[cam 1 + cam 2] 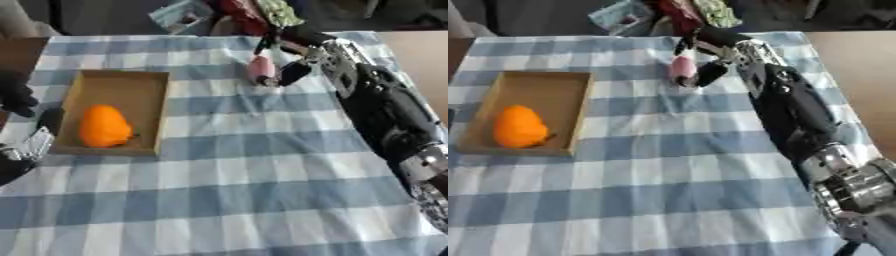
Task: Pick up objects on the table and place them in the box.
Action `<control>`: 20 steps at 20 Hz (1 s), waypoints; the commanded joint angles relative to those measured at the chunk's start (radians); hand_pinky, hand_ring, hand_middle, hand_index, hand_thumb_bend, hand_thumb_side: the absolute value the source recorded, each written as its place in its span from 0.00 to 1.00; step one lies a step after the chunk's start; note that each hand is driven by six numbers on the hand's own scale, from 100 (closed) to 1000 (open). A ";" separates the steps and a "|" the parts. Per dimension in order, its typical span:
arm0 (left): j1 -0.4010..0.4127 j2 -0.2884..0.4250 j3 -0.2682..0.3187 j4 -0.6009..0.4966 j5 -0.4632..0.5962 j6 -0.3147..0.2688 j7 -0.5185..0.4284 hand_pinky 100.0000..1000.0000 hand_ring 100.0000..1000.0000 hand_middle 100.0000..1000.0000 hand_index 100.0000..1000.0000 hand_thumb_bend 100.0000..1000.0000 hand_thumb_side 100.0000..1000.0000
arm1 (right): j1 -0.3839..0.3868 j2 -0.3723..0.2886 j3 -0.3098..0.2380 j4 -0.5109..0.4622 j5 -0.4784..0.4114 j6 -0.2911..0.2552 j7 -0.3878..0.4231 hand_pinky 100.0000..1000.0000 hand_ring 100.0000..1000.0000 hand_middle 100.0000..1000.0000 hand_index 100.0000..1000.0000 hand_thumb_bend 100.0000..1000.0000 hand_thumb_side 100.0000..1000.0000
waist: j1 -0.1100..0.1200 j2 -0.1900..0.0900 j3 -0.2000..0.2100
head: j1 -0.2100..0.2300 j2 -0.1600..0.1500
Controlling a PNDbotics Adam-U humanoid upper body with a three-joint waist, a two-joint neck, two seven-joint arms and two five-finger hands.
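An orange object (pixel 104 126) lies in the box (pixel 149 112), left of the right hand (pixel 284 70).

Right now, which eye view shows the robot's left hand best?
The left eye view: the left hand shows at the left edge beside the cardboard box, partly cut off. The right eye view shows almost nothing of it.

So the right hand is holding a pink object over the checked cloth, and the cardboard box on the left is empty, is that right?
Not quite: the open cardboard box is not empty. The left eye view shows an orange rounded object lying inside it. The rest stands: the right hand is curled round the pink object above the blue and white checked cloth.
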 commanded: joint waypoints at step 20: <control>-0.010 0.026 0.011 -0.010 0.000 0.002 0.006 0.45 0.50 0.46 0.64 0.36 0.00 | -0.039 0.021 -0.006 -0.045 0.119 0.026 -0.352 0.69 0.56 0.35 0.39 0.03 0.00 | 0.000 -0.025 0.015 | -0.005 -0.021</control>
